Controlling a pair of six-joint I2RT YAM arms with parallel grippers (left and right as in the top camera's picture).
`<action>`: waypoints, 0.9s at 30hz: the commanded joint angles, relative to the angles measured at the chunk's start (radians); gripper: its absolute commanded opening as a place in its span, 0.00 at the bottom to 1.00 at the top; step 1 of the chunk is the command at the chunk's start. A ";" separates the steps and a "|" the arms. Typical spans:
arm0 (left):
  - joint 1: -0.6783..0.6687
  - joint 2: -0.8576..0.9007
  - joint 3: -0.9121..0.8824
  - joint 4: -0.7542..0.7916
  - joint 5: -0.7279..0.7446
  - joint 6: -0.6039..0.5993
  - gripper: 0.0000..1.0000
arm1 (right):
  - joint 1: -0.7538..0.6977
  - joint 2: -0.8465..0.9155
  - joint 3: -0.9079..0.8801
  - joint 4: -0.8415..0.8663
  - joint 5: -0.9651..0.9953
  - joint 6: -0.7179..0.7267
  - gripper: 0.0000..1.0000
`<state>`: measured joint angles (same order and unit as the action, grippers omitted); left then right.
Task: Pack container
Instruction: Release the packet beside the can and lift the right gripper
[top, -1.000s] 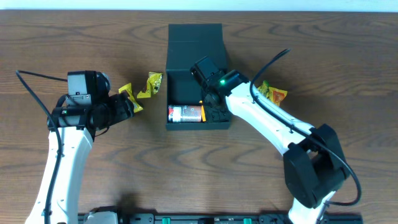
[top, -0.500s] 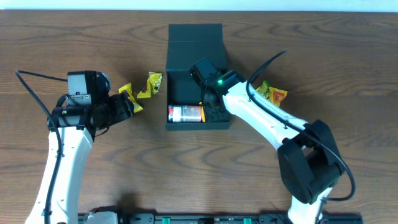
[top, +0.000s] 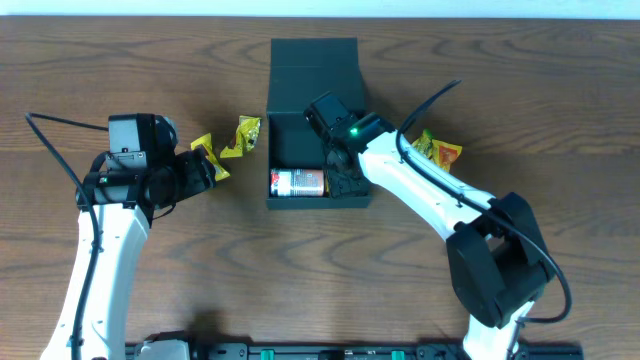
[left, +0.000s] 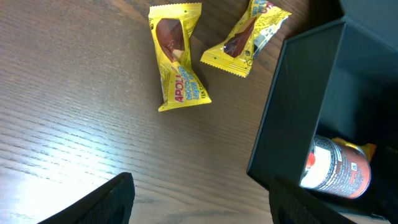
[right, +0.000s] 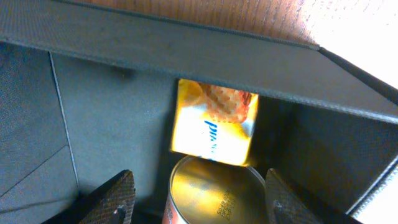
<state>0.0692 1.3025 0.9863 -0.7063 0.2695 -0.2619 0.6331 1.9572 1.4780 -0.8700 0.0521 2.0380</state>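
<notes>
Right gripper (right: 199, 200) is down inside the box with its fingers spread and nothing between them. Just ahead of it an orange, glossy snack packet (right: 214, 124) stands against the inner wall, above the gold end of the small red cylindrical can (right: 211, 186). Over the last second the wrist has hardly shifted; only the arm's rear links have swung a touch toward the middle of the near edge. That reads as a finished drop, with the packet delivered and the arm settling before it backs out. The dark teal-green square container (top: 312, 203) sits at the middle of the desk close to the far edge, its flap lid lying open toward that edge. Room is tight in there, with the can to one side and walls close by, so straight up looks like the free way out. Over on the left side, the left gripper (left: 202, 200) has not moved. It hovers with its fingers apart and empty, short of two yellow crinkly snack packets (left: 177, 62) lying on bare wood beside the container's left wall, easy to reach. Two more packets, one green-and-yellow and one yellow-and-orange, wait on the right side.
</notes>
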 joint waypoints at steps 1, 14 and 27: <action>0.004 -0.009 -0.006 0.000 -0.007 0.004 0.71 | 0.009 0.009 -0.003 -0.001 0.020 0.011 0.70; 0.005 -0.009 -0.006 0.001 -0.011 0.016 0.71 | -0.047 -0.109 -0.001 0.158 -0.137 -0.101 0.56; 0.004 -0.009 -0.006 0.051 -0.011 0.016 0.71 | -0.335 -0.495 -0.001 0.089 -0.093 -1.569 0.49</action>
<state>0.0692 1.3022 0.9863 -0.6662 0.2687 -0.2607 0.3119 1.4441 1.4857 -0.7265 -0.0872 0.8455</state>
